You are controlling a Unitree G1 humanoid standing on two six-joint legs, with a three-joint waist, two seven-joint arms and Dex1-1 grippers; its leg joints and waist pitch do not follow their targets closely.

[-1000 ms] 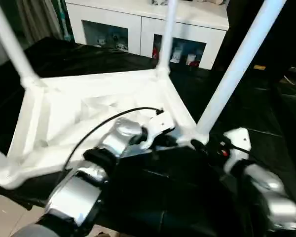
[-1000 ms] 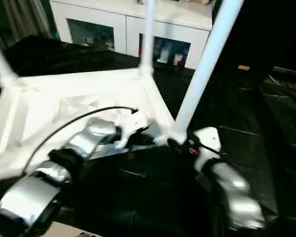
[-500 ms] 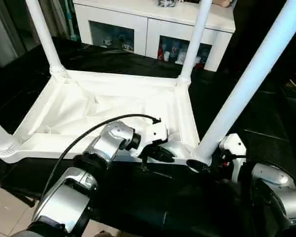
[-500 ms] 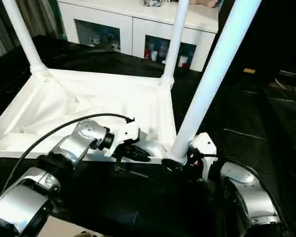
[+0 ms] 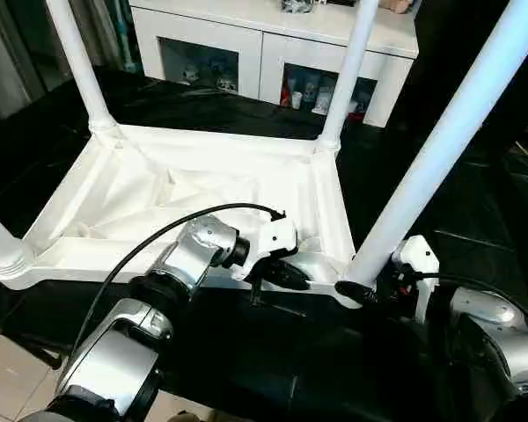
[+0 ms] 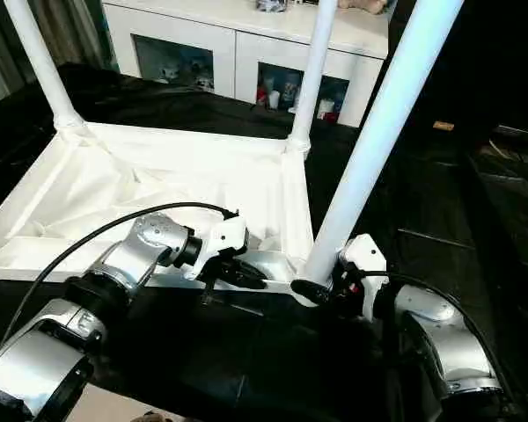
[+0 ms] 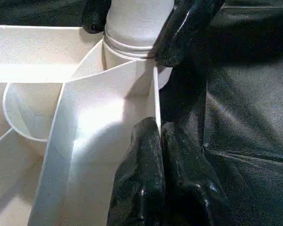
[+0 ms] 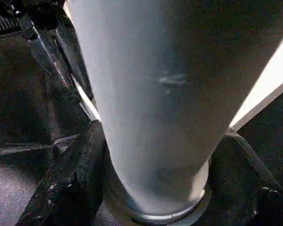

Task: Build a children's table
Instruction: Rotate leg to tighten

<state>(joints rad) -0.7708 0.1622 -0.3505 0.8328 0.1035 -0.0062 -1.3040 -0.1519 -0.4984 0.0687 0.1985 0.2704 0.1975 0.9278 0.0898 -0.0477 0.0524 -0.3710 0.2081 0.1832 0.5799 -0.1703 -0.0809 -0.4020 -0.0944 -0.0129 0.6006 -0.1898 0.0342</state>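
The children's table lies upside down, its white ribbed tabletop (image 5: pixel 158 189) resting on a black surface. Legs stand in the far left (image 5: pixel 79 66), far right (image 5: pixel 348 75) and near left (image 5: pixel 0 246) corners. A thick white leg (image 5: pixel 440 149) rises from the near right corner socket. My left gripper (image 5: pixel 290 277) is shut on the tabletop's thin near rim (image 7: pixel 153 101), just beside that socket. My right gripper (image 6: pixel 321 290) is at the leg's base, its black fingers (image 8: pixel 80 179) pressed on either side of the tube (image 8: pixel 151 94).
A white glass-door cabinet (image 5: pixel 246 53) stands behind the table. The black surface (image 5: pixel 246 352) carries the tabletop and extends toward me. Light floor tiles (image 5: pixel 0 369) show at the near left. A black cable (image 5: pixel 158 237) arcs over my left forearm.
The camera has tilted and steadied, so the whole picture shifted. My right gripper's fingers have drawn in against the near right leg's base. The left gripper keeps its hold on the rim.
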